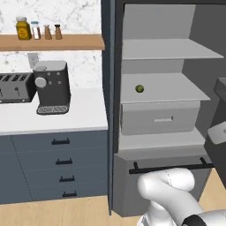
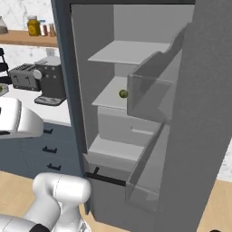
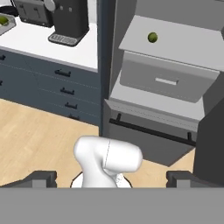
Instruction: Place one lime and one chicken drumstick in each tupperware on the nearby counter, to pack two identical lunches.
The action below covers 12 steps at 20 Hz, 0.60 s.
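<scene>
Gripper: jaws spread wide, nothing between them; the two dark finger tips stand far apart at the bottom of the hand view. The hand is pulled back from the open fridge, looking toward it and down.

Lime: small, round, green, resting alone on the middle fridge shelf, above the pale drawer. From the jaws it lies ahead, lower and a little to the right, well apart. Being round, it has no long axis, so any closing direction should serve. One arm only; the reach must go forward and down into the fridge, over the drawer front.

Same lime, left base view: near the front-left of the shelf. Right base view: partly behind the clear door bin.

Counter: white top to the left of the fridge, over dark drawers, carrying a coffee machine and a toaster.

Tupperware: cut off by the top-left corner of the hand view; a green object, probably a second lime, seems to sit in it. Its full outline and other contents cannot be made out.

Chicken drumsticks: none can be made out; whether any lies in the drawer or lower compartment cannot be told.

Wall shelf: jars and shakers, not task items.
</scene>
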Available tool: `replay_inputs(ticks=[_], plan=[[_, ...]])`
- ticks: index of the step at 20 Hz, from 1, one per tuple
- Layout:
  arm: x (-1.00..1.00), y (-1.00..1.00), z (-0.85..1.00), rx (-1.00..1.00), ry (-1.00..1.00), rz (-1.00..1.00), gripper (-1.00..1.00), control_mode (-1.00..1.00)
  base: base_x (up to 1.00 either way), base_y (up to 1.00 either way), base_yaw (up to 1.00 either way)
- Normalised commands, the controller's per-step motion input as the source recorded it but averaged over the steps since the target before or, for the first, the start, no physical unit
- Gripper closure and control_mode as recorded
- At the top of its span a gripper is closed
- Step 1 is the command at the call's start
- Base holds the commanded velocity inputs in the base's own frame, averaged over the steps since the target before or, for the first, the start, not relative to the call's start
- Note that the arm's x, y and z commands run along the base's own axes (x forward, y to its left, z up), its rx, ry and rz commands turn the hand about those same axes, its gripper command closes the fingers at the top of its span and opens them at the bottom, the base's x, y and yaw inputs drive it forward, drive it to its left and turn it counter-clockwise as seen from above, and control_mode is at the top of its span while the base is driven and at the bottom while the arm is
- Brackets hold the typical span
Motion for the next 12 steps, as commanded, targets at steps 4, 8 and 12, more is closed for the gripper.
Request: replay_inputs(ticks=[4,8,12], plan=[[0.0,0.0,0.0,0.0,0.0,0.0,-1.0,1.0,0.09,-0.23,0.03],[0.0,0.0,0.0,0.0,0.0,0.0,-1.0,1.0,0.25,0.0,0.03],[0.06,-0.04,0.02,0.01,0.01,0.0,-1.0,-1.0,0.2,-0.02,0.0]])
